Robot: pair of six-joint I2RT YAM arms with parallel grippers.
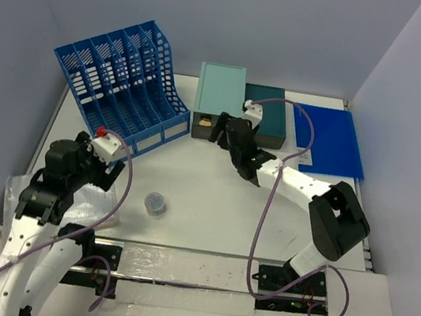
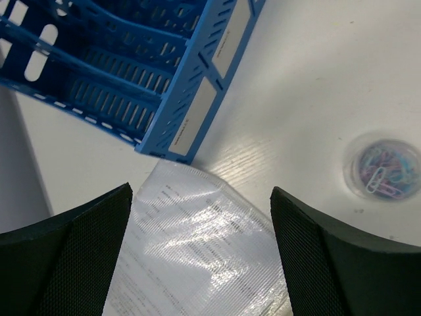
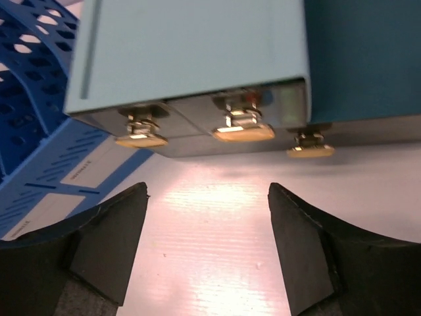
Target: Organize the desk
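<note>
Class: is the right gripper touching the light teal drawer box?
Apart. The right wrist view shows bare desk between the right gripper and the light teal drawer box.

Desk: big, flat, white, plain top. Lies level under blue rack, spreads wide past it.

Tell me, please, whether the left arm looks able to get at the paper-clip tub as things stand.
Probably yes. The left gripper hangs open over a plastic sleeve, and the tub sits on bare desk nearby to its right, with nothing between them. The rack stands clear of that path.
</note>
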